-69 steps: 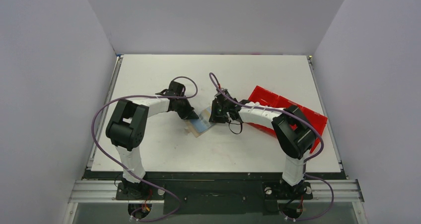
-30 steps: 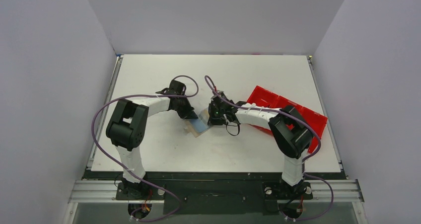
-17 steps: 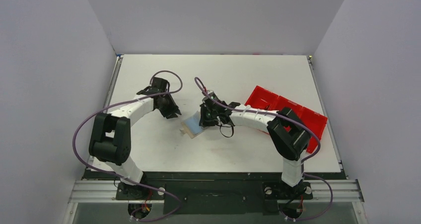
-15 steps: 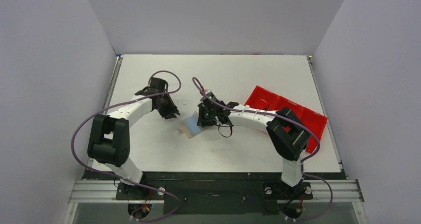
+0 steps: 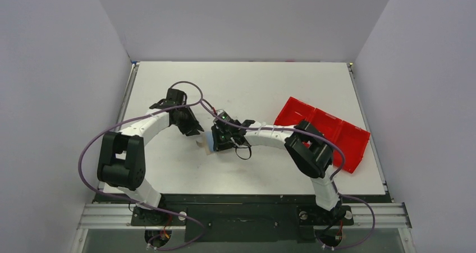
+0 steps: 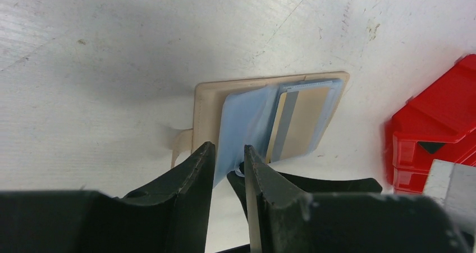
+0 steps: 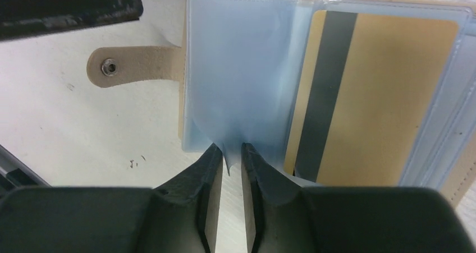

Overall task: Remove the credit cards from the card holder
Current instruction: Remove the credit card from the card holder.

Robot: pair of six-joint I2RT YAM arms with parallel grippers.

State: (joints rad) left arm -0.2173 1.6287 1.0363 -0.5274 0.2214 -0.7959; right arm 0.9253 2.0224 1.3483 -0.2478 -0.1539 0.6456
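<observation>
- Card holder (image 7: 314, 0): open flat on the desk (image 5: 252, 84), mid-left, between the arms; strap (image 7: 134, 68) toward left arm.
- Right tool (image 7: 231, 163): nearly closed, pinching clear sleeve (image 7: 241, 79) edge.
- Left tool (image 6: 224, 163): narrow gap; hold unclear.
- Gold card (image 7: 381, 90) still sleeved, long axis along the fold.
- Step: extraction. Next: grip card, not plastic.

Left fingers (image 6: 225, 169) slightly parted; right fingers (image 7: 231, 169) nearly closed.

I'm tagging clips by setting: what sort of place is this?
Most likely a lab test cell for robots, not a home or shop: a bare white table enclosed by plain grey walls, with two arms bolted to a metal rail at its near edge.
</observation>
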